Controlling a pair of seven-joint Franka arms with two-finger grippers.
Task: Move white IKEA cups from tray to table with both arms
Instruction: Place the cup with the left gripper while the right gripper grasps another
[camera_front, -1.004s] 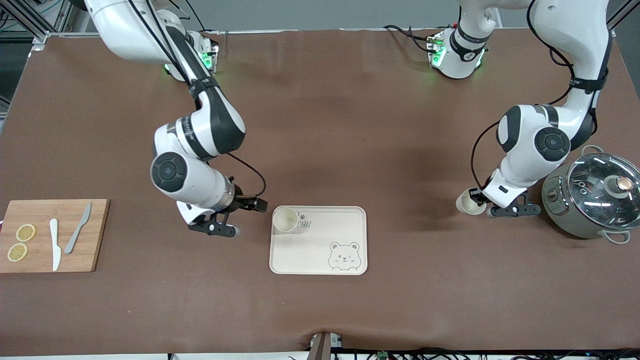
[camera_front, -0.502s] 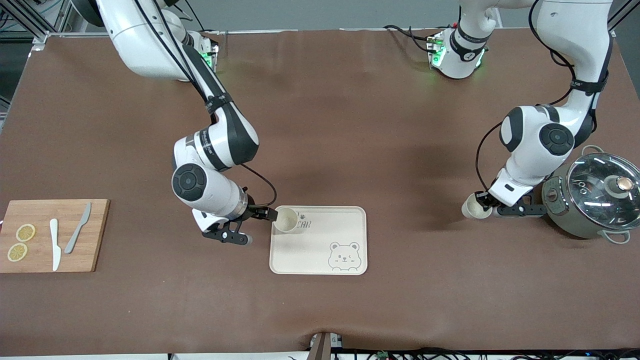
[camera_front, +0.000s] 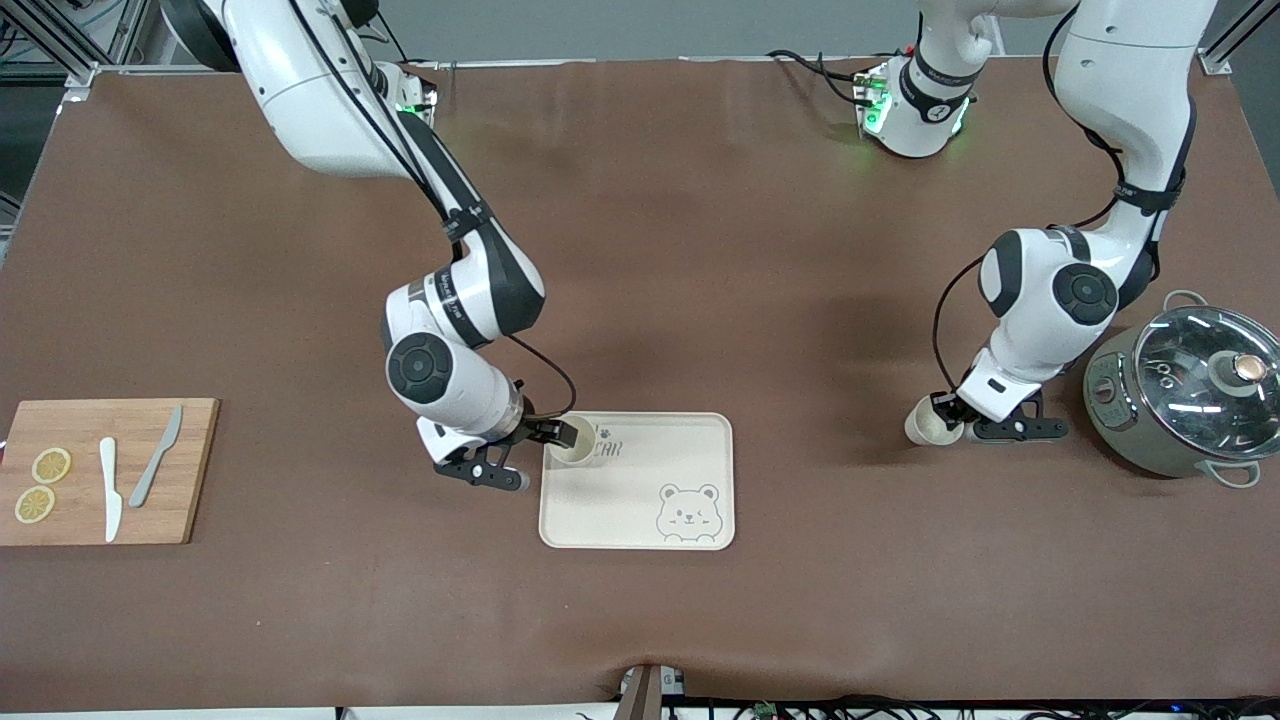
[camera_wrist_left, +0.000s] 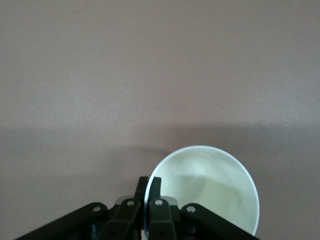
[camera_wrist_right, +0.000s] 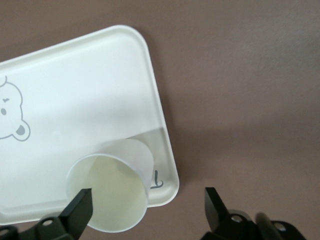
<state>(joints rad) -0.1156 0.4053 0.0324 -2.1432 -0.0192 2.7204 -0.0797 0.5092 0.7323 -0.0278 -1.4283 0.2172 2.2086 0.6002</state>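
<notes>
- Your left gripper (camera_front: 942, 412) has its fingers pinching the rim of one white cup (camera_front: 925, 424) over the bare tabletop (camera_front: 700, 250), off the tray (camera_front: 640, 510) and just beside the grey cooker (camera_front: 1180, 400); whether that cup already rests on the tabletop I cannot tell.
- Your right gripper (camera_wrist_right: 148, 206) is open and still above the second white cup (camera_front: 572, 441), coming down to it. That cup stands in the tray corner nearest the right arm.
- So you are about halfway: one cup to release, one to grip and lift out.
- The tray shows a bear face (camera_front: 688, 512) and letters reading "CAR" (camera_front: 606, 450) beside the cup; nothing else is readable.
</notes>
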